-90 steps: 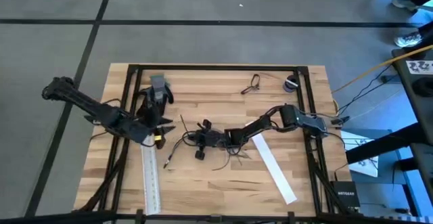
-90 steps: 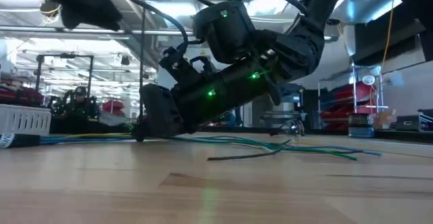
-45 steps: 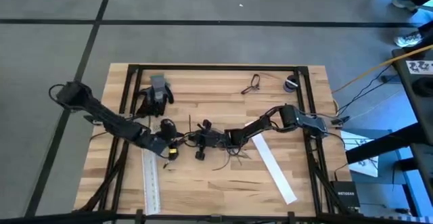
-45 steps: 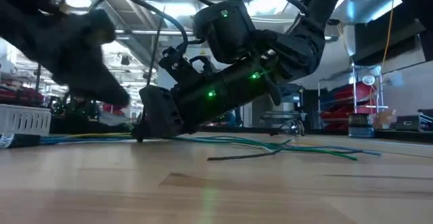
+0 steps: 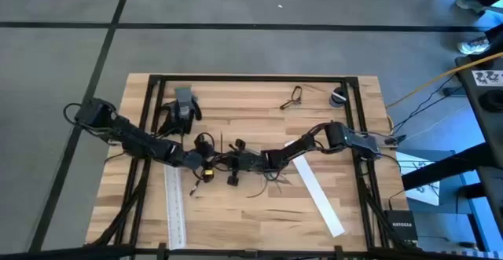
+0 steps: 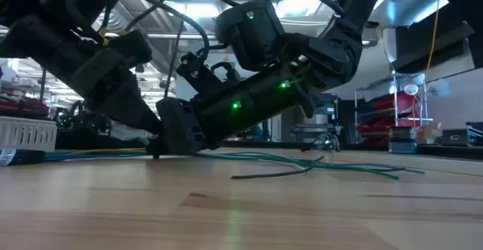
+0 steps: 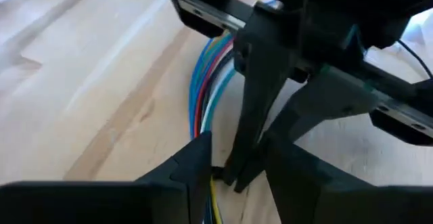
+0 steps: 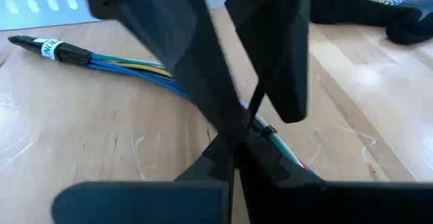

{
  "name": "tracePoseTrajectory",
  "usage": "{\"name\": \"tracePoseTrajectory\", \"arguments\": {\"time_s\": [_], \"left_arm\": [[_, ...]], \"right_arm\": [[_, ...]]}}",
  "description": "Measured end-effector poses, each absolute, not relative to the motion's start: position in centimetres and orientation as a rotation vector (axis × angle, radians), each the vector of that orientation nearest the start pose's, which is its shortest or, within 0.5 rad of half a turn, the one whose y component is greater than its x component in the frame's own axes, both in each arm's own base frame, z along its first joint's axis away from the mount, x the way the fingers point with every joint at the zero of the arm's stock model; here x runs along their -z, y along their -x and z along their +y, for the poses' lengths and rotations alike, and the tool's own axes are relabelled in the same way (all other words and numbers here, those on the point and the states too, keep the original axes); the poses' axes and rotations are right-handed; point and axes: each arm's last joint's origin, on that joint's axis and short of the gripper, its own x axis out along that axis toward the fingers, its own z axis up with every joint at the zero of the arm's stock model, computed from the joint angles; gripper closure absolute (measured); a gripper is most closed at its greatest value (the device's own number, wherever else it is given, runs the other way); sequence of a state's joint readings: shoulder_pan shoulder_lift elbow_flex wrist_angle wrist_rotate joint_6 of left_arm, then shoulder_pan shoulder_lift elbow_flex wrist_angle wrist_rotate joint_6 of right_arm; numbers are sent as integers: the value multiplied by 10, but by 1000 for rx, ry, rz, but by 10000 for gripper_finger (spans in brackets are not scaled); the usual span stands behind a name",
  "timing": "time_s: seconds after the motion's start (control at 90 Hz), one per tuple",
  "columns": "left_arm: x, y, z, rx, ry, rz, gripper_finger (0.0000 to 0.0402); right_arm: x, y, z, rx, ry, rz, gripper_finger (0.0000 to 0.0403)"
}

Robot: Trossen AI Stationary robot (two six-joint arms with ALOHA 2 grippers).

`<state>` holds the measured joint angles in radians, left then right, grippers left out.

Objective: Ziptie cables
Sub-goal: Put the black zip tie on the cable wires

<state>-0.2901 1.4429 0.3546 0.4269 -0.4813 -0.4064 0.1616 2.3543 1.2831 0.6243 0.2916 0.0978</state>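
Wooden table (image 5: 259, 213) carried both arms meeting near its middle. Cables (image 5: 236, 166) lay there, mostly hidden under the grippers in the high view; loose strands splayed out just beside them. Right gripper (image 5: 228, 164) was clamped shut on the zip tie's tail beside the cables, fingertips pressed together in the right wrist view, coloured strands (image 8: 145, 68) running out behind. Left gripper (image 5: 206, 168) sat touching the same bunch; its fingers (image 7: 196, 160) stood apart around the strands. White strip (image 5: 318, 193) lay near the right arm, a second (image 5: 174, 209) partly under the left arm.
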Motion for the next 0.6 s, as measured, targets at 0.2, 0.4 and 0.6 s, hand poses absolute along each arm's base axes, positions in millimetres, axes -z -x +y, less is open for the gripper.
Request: {"name": "tracePoseTrajectory", "arguments": {"time_s": [0.2, 0.4, 0.6], "left_arm": [[-119, -222, -51, -271, -15, 579, 396], [-124, -221, -47, -393, -209, 662, 401], [-162, -209, -32, -649, -387, 735, 401]], "right_arm": [[-63, -458, 66, 154, 5, 430, 403], [-62, -458, 64, 172, 10, 445, 403], [-59, -455, 68, 152, 24, 501, 403]]}}
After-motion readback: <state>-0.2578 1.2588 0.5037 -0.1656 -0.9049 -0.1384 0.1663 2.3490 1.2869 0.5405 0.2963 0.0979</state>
